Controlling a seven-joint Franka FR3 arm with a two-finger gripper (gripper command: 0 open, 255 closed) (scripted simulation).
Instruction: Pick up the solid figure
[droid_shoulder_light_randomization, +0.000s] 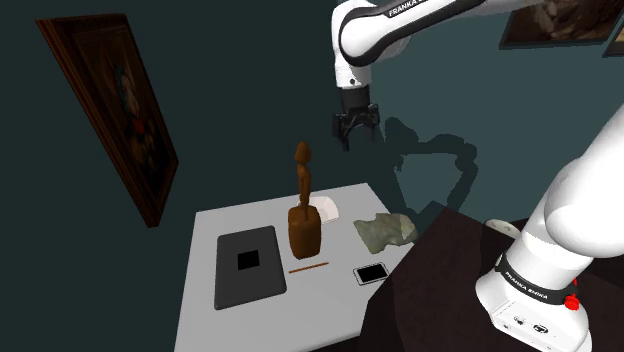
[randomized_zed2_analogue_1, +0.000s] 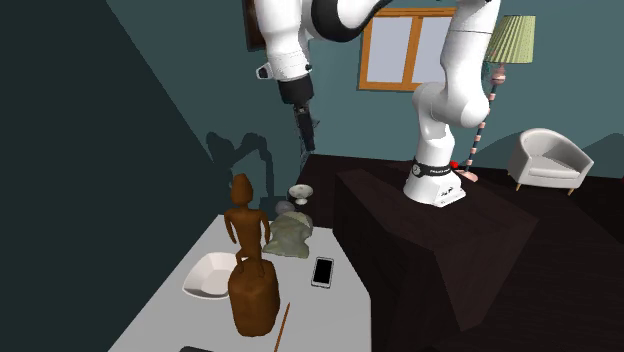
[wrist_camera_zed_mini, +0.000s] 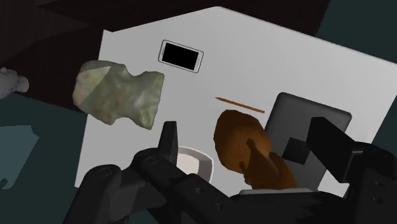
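Note:
The solid figure (droid_shoulder_light_randomization: 303, 210) is a brown carved statuette, a slim body on a blocky base, standing upright near the middle of the white table (droid_shoulder_light_randomization: 300, 315). It is also in the second exterior view (randomized_zed2_analogue_1: 248, 262) and from above in the wrist view (wrist_camera_zed_mini: 245, 147). My black gripper (droid_shoulder_light_randomization: 354, 135) hangs well above the table, higher than the figure's head and toward the shoulder view's right. In the wrist view the gripper (wrist_camera_zed_mini: 243, 130) is open, its fingers (wrist_camera_zed_mini: 168, 137) standing wide apart with nothing between them; the figure lies below the gap.
A white dish (droid_shoulder_light_randomization: 326, 208) sits just behind the figure. A grey-green lumpy object (droid_shoulder_light_randomization: 385, 231), a phone (droid_shoulder_light_randomization: 372, 272), a thin brown stick (droid_shoulder_light_randomization: 308, 267) and a dark flat tablet (droid_shoulder_light_randomization: 248, 263) lie around it. The dark stand (randomized_zed2_analogue_1: 420, 240) borders the table.

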